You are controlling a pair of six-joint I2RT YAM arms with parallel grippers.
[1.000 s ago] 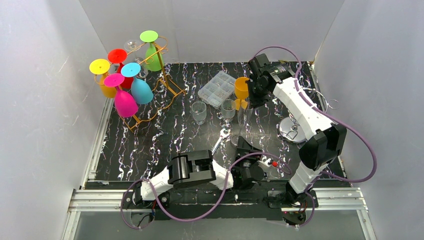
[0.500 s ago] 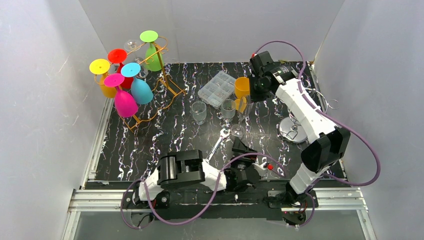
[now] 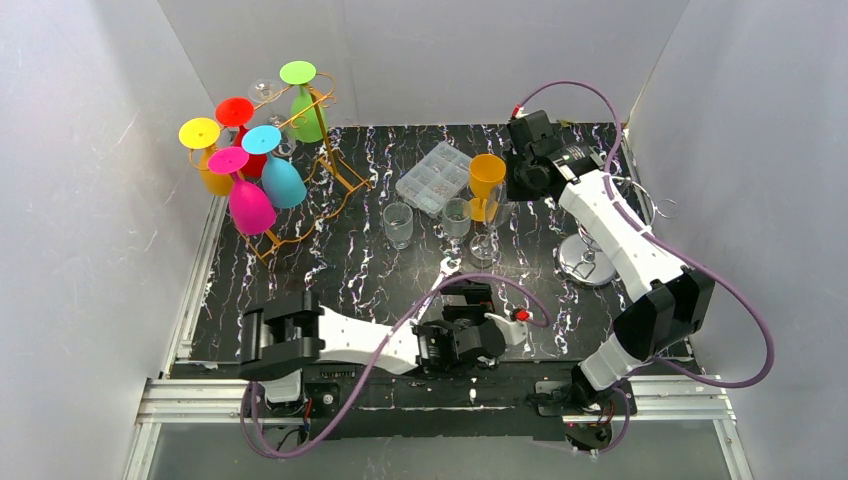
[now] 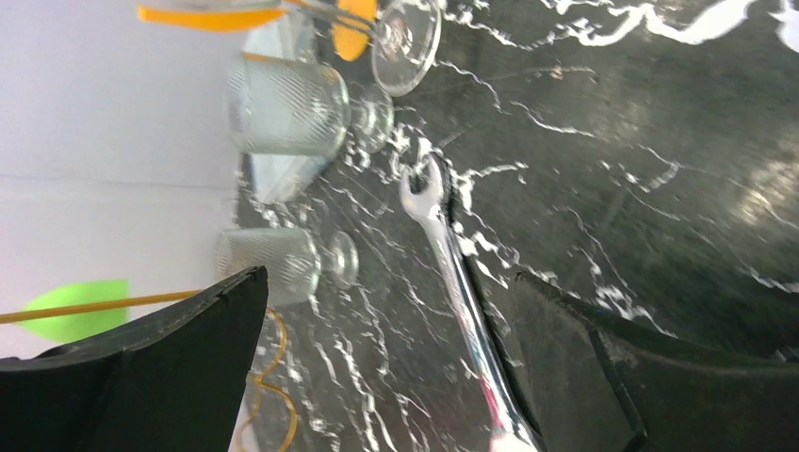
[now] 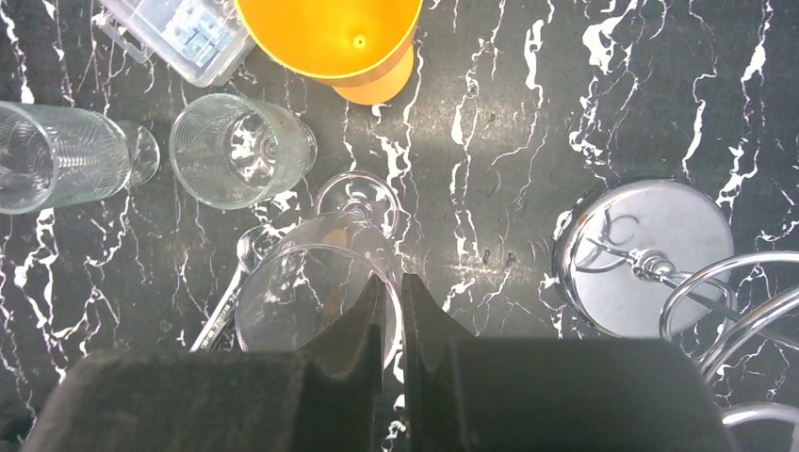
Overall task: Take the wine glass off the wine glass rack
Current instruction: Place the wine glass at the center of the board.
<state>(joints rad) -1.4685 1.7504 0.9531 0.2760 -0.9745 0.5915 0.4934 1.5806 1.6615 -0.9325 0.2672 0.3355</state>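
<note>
A clear wine glass is held by my right gripper over the black marbled table, left of the silver wire wine glass rack. In the right wrist view my right gripper is shut on the rim of this wine glass, one finger inside the bowl and one outside, with the foot below it. The rack's round base lies to the right, apart from the glass. My left gripper is open and empty, low near the table's front. A wrench lies on the table beyond its fingers.
An orange plastic glass stands just behind the wine glass. Two clear tumblers and a clear parts box are to its left. A gold rack with several coloured glasses is at the back left.
My right gripper has moved right and back, and the wine glass has stayed below it. My left arm has swung its elbow left and raised its gripper a little.
</note>
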